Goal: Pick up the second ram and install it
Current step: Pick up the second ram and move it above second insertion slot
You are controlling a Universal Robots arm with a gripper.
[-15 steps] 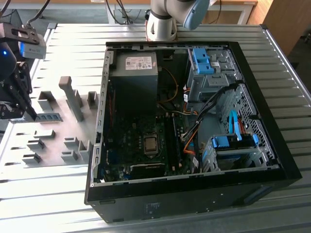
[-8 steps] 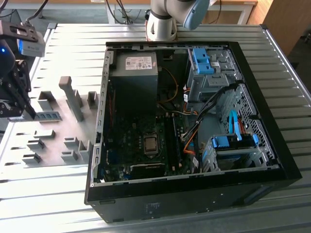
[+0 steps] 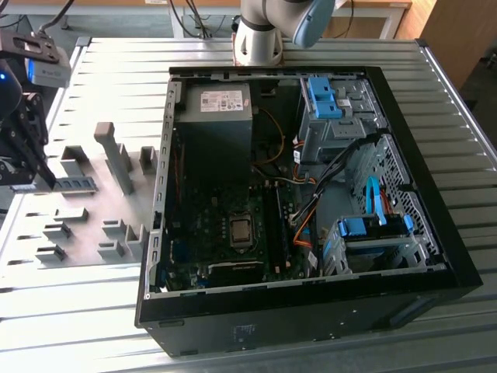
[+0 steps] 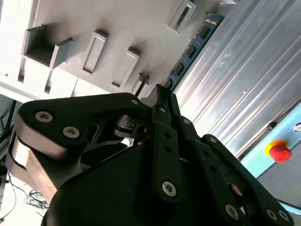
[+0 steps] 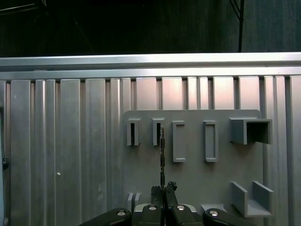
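Second ram (image 5: 162,150) edge-on above grey fixture plate (image 5: 193,183), ribbed metal table (image 5: 61,141), end effector (image 5: 163,189) pinching it

My gripper (image 3: 45,183) sat pinched on the second ram (image 3: 78,185), hemmed in by grey fixture blocks (image 3: 74,155) and a tall post (image 3: 116,159); overhead lay open. The case wall (image 3: 163,155) barred my sideways path to the motherboard (image 3: 225,225), and cables (image 3: 309,208) crowded beside its slots

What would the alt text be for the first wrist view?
A gripper pinches one end of a thin ram stick, seen edge-on. The ram stretches away over a grey fixture plate with rectangular blocks, which lies on a ribbed metal table.
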